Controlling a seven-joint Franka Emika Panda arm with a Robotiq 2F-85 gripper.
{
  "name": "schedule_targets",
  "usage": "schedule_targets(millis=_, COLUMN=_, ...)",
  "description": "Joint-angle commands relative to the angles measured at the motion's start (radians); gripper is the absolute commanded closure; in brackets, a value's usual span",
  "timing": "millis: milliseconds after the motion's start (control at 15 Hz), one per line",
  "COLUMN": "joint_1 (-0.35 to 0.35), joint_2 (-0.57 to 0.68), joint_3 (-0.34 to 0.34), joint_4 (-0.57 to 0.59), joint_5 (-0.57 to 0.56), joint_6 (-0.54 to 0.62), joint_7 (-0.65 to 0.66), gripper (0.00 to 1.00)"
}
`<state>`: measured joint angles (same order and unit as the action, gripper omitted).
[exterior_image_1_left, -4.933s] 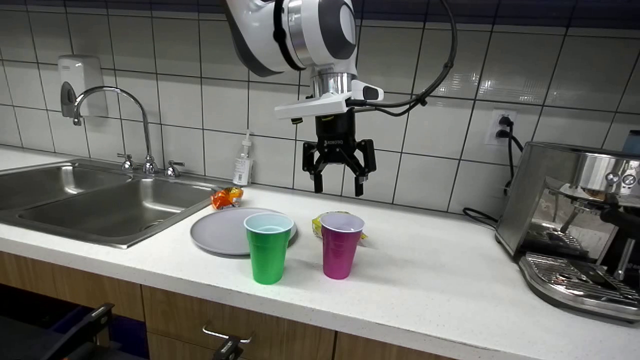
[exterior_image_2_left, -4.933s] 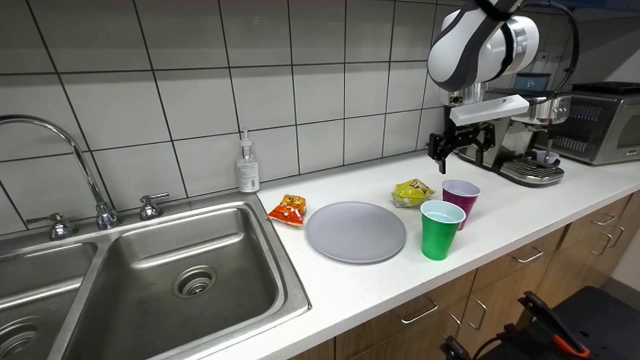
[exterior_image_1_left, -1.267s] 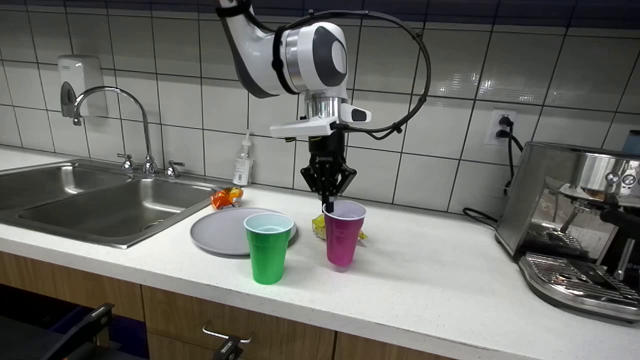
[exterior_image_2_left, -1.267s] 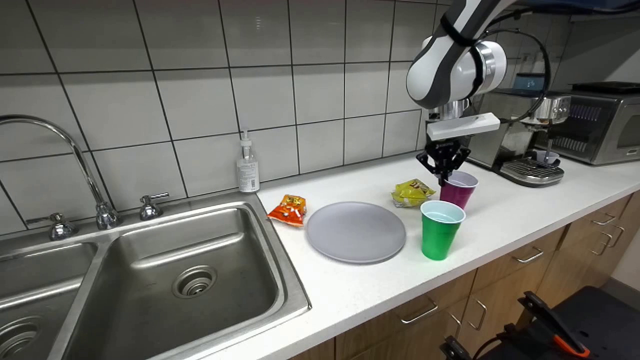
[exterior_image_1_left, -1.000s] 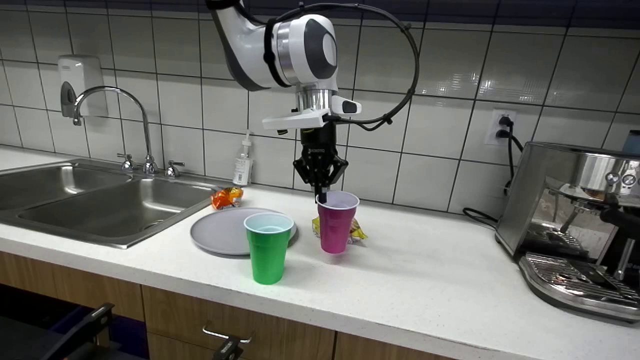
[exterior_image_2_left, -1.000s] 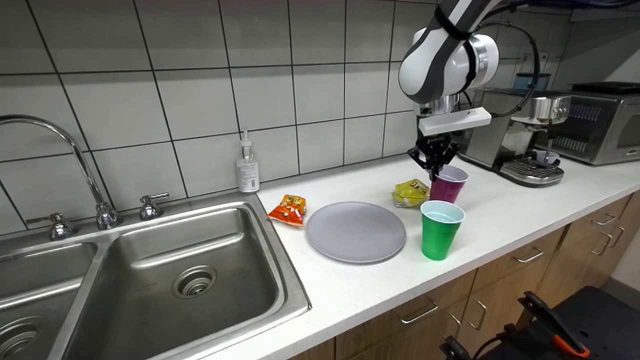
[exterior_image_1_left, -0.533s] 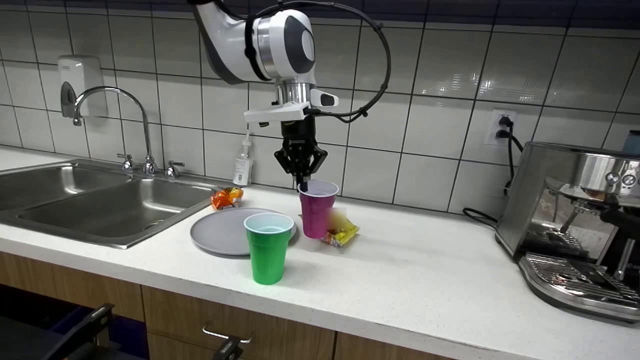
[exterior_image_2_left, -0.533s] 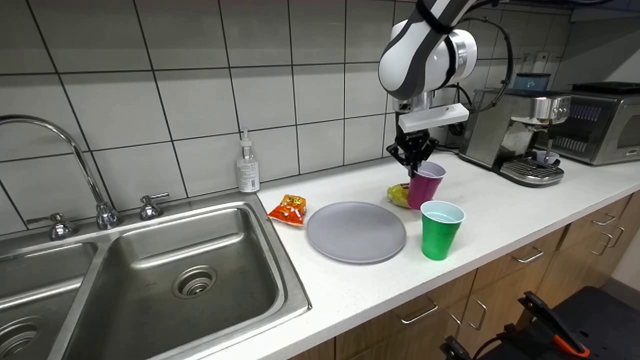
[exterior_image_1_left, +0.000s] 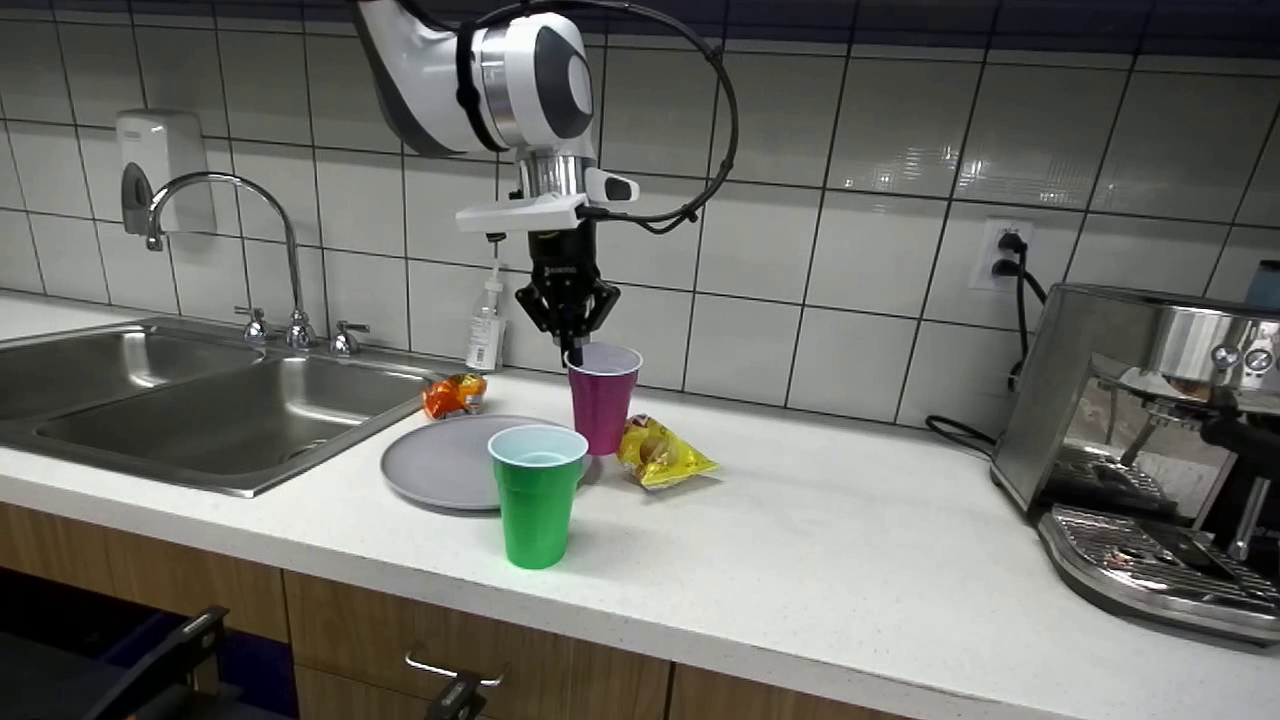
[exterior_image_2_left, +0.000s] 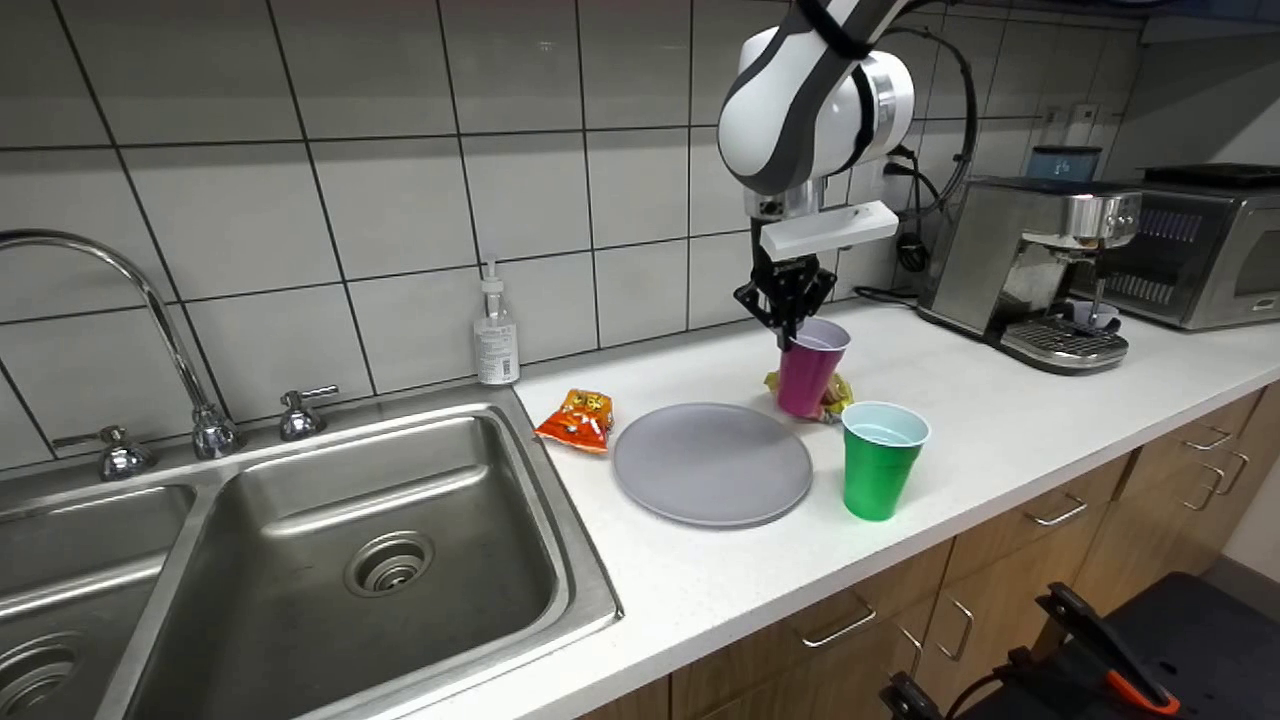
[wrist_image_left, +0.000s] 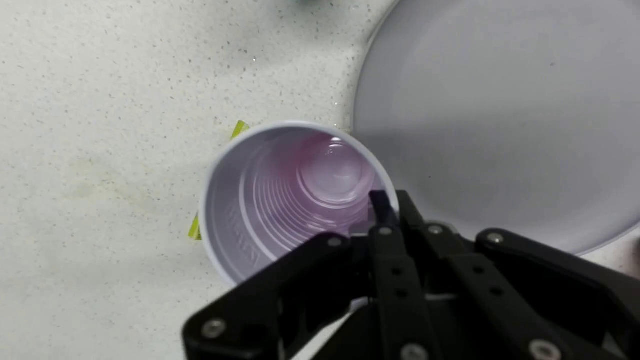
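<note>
My gripper (wrist_image_left: 394, 200) is shut on the rim of a magenta cup (exterior_image_1_left: 602, 410), with one finger inside the pale-lined cup and one outside. The cup hangs slightly tilted and looks raised off the counter, its inside visible and apparently without contents in the wrist view. A yellow snack packet (exterior_image_1_left: 664, 456) lies behind and below it, partly hidden by the cup in an exterior view (exterior_image_2_left: 840, 396). Just beside the cup is a flat grey plate (wrist_image_left: 500, 110), bare on top. Nearer the counter's front stands a green cup (exterior_image_2_left: 882, 470), upright. An orange packet (exterior_image_2_left: 580, 420) lies beyond the plate.
A steel double sink (exterior_image_2_left: 400, 500) with a faucet (exterior_image_1_left: 290, 250) borders the plate's side of the counter. A soap bottle (exterior_image_2_left: 496, 335) stands by the tiled wall. On the opposite side is a coffee machine (exterior_image_1_left: 1160, 460), and a microwave (exterior_image_2_left: 1190, 250) stands past it.
Gripping the magenta cup, the gripper has carried it up and toward the plate and sink, across the front of the yellow packet. The green cup, plate and orange packet have stayed put.
</note>
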<state>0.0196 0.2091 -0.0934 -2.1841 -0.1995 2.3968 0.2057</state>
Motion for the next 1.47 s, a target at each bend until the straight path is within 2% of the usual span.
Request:
schedule_targets(millis=0, joint_1=0.003, joint_2=0.015, joint_3=0.026, joint_4=0.036, joint_5=0.008, joint_6=-0.038, joint_7=-0.034, gripper=0.99)
schedule_targets(millis=933, joint_1=0.046, joint_2=0.080, joint_3=0.067, joint_4=0.093, joint_5=-0.001, joint_6=-0.095, joint_7=-0.060, gripper=0.99)
schedule_targets(millis=1400, joint_1=0.060, joint_2=0.133, joint_3=0.062, joint_4=0.118, joint_5=-0.011, joint_6=-0.106, joint_7=-0.046, gripper=0.99)
